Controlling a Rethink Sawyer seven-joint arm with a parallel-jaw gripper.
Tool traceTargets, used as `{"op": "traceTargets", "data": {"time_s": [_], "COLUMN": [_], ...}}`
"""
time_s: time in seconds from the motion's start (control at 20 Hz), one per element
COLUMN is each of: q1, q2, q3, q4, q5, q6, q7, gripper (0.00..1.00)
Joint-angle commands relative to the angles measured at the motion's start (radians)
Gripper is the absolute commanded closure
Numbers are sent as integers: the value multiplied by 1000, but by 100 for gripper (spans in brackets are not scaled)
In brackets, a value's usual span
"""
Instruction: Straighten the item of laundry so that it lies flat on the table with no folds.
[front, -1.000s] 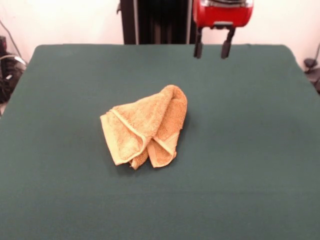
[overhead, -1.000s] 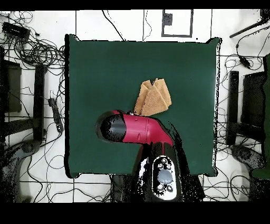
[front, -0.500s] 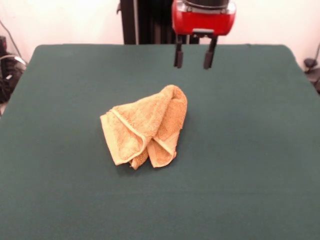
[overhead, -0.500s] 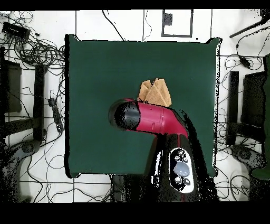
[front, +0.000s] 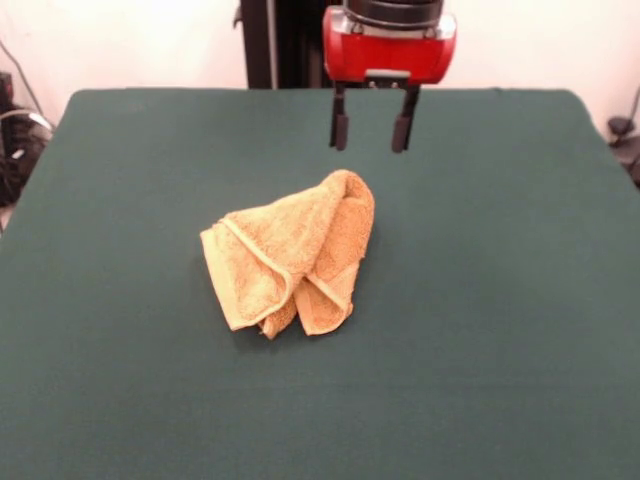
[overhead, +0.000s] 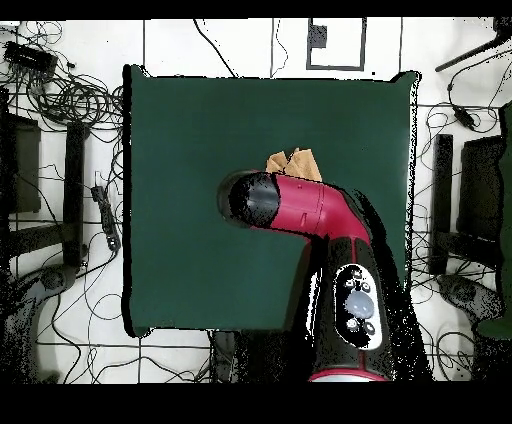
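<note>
Right now the gripper (front: 370, 130) hangs with fingers apart, holding nothing; the towel (front: 290, 260) sits bunched on the table (front: 500, 300), lower down and farther from me. Risk: pinching 2 layers at that top fold lifts the whole wad, nothing unfolds.

Front view faces table (front: 500, 300) obliquely; overhead looks straight down.

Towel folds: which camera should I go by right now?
The front view: the whole crumpled towel shows, with the open gripper hanging beyond its far end. In the overhead view the arm covers all but a strip.
</note>
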Motion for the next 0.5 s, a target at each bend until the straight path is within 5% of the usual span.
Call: {"op": "traceTargets", "data": {"time_s": [0.05, 0.5], "q1": [-13, -42], "q2": [63, 118], "q3": [130, 159], "q4": [-49, -123], "q5": [-34, -36], "q6": [96, 135], "q7": [-14, -54], "gripper": [0, 0]}}
